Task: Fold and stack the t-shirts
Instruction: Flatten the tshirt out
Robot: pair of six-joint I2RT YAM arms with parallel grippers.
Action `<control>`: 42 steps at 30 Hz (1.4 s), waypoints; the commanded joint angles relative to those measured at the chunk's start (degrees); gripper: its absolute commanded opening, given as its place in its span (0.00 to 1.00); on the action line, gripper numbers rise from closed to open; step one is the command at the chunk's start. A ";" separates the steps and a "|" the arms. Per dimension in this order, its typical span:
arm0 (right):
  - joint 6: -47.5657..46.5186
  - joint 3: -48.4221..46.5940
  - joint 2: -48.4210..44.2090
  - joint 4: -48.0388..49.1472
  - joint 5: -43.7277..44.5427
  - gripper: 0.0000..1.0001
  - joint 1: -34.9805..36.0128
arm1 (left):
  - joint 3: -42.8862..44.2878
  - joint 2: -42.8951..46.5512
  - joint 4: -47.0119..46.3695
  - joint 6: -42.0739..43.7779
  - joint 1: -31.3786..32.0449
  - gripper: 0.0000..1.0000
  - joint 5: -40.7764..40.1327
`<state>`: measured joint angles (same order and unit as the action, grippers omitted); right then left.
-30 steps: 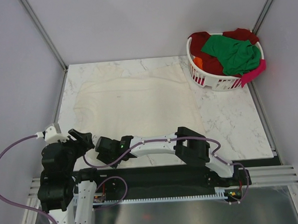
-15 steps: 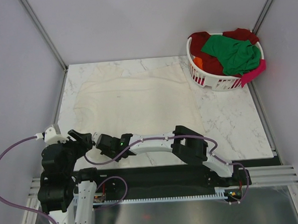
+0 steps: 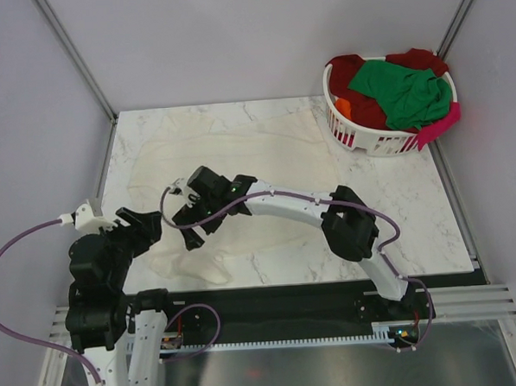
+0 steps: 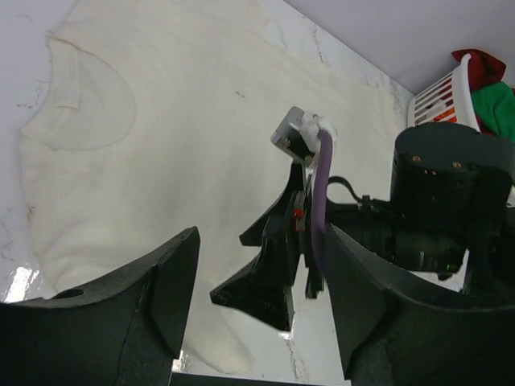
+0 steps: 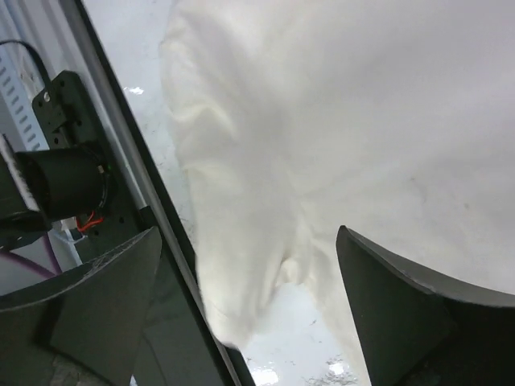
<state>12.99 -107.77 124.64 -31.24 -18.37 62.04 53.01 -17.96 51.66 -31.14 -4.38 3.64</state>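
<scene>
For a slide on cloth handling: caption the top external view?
Open left gripper and open right gripper over a cream t-shirt spread on the marble table; laundry basket at back right.

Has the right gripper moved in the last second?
Yes. The right gripper has moved away from the table's near edge, farther in over the cream shirt.

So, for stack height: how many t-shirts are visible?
5: cream one spread on the table; green, dark red, orange in the basket, pink over its rim. Others may be buried.
</scene>
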 commanded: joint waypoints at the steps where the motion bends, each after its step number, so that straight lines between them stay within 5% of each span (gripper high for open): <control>1: 11.79 -1.06 2.19 2.06 -3.60 0.98 -12.64 | -0.46 -2.33 8.20 1.43 -0.63 0.69 -3.90; 7: 7.05 10.10 -8.52 3.82 2.54 0.98 -10.46 | 0.42 -9.90 8.28 2.57 -0.72 0.63 -1.88; 13: 0.02 16.88 -15.74 7.68 11.50 0.86 3.42 | 0.69 -7.19 8.11 2.13 -1.33 0.63 -3.46; 20: -2.88 15.05 -8.82 11.03 15.73 0.82 13.18 | 1.39 2.66 9.34 -1.20 -2.21 0.61 -9.34; 28: -5.26 8.46 0.34 11.12 25.48 0.80 15.21 | 1.04 13.81 9.08 -3.93 -2.30 0.64 -11.99; 37: -5.61 8.10 5.25 12.35 27.33 0.73 17.49 | 0.86 16.46 9.07 -4.37 -2.38 0.63 -12.34; 40: -5.61 7.75 6.93 12.26 30.31 0.58 18.38 | 0.86 16.29 8.90 -4.46 -2.56 0.63 -12.17; 41: -5.26 7.66 7.28 12.09 31.63 0.41 18.29 | 0.86 16.11 8.90 -4.37 -2.56 0.63 -12.16; 42: -5.26 7.05 7.55 11.91 33.47 0.35 18.38 | 0.78 16.02 8.98 -4.37 -2.56 0.63 -12.16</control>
<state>7.51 -98.74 129.91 -19.53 10.55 79.50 53.28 -2.02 62.48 -33.58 -6.44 -8.45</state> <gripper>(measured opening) 0.416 0.634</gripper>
